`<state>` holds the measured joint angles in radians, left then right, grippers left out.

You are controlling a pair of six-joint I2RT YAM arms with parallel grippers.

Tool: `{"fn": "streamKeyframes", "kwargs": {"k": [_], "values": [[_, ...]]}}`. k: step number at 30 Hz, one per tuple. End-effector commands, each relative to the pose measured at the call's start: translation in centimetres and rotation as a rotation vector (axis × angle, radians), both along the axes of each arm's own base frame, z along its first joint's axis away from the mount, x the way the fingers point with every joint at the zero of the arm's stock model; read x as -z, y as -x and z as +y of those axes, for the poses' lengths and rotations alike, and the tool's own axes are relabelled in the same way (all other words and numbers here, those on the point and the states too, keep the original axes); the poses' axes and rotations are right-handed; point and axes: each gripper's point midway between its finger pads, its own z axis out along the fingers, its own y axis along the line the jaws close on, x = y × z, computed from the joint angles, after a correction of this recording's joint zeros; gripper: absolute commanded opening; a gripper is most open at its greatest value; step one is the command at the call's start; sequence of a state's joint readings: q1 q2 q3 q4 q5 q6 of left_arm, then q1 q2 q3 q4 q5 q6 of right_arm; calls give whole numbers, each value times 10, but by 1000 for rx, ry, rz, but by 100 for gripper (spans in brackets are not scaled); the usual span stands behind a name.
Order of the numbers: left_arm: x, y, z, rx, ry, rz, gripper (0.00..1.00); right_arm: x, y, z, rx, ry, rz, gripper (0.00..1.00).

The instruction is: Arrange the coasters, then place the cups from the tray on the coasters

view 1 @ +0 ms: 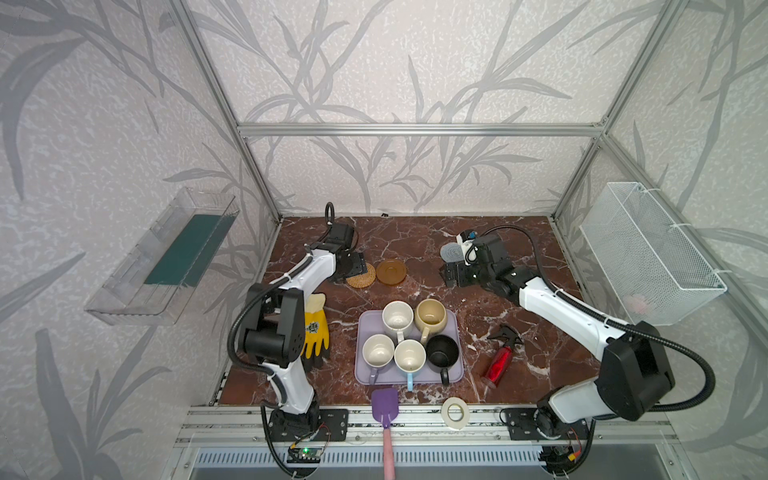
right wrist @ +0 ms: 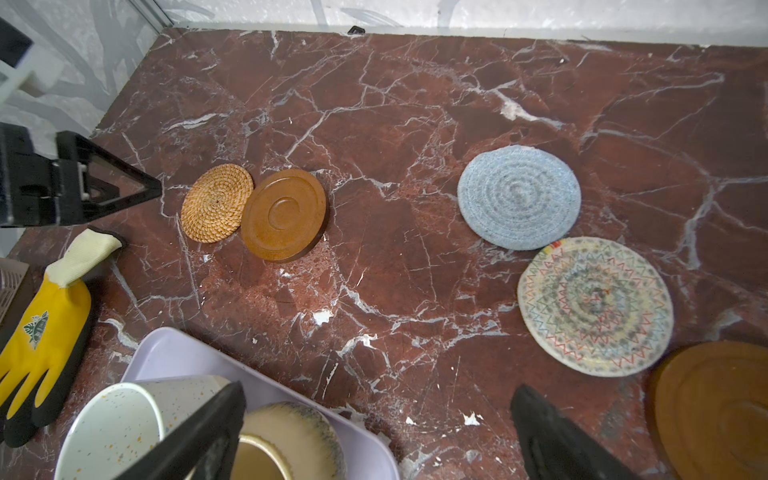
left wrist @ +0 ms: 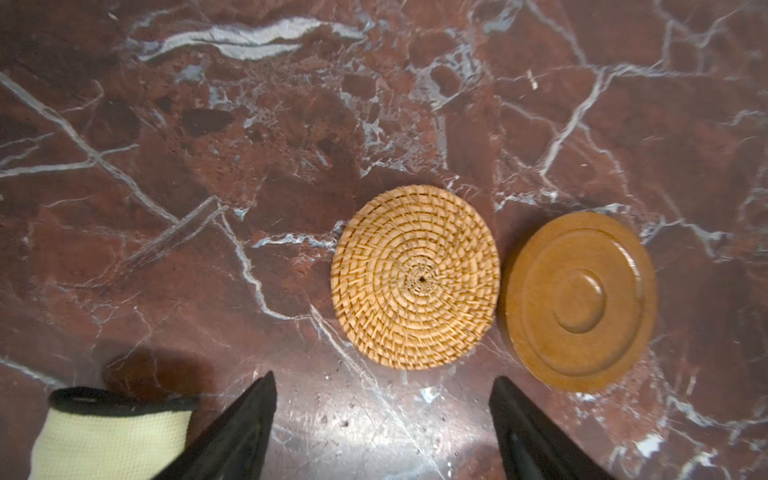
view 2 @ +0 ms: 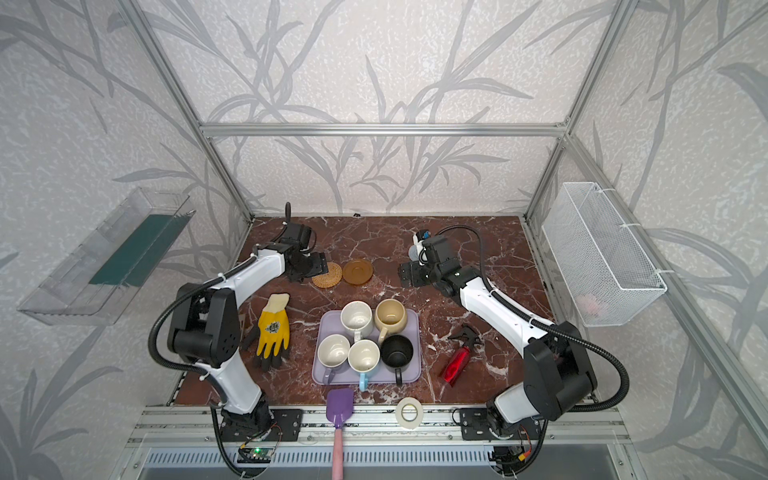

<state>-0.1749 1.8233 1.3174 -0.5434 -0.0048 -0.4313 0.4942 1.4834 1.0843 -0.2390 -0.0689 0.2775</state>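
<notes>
An orange rattan coaster lies against an amber-brown coaster at the back left. My left gripper hovers just short of the rattan one, open, nothing between its fingers. In the right wrist view a grey-blue coaster, a beige coaster and another amber coaster lie close together. My right gripper is open and empty beside them. The lilac tray holds white, cream-yellow, lilac, light blue and black cups.
A yellow glove lies left of the tray and a red spray bottle right of it. A purple spatula and a white tape ring sit at the front edge. A wire basket hangs on the right wall.
</notes>
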Motion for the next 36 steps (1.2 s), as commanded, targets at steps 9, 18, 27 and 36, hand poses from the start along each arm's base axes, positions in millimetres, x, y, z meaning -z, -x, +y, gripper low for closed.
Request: {"fn": "streamKeyframes", "kwargs": {"k": [9,18,27,36], "values": [[35,-13,4,13,-103,130,71,-10,-1,12,-19,-67,5,98],[39,-28,9,33,-197,140,68,-1,2,8,-10,-41,27,98],[57,-29,5,41,-186,190,66,14,6,9,-22,-25,89,98],[66,-9,14,33,-222,236,63,23,7,13,-44,-20,125,98]]}}
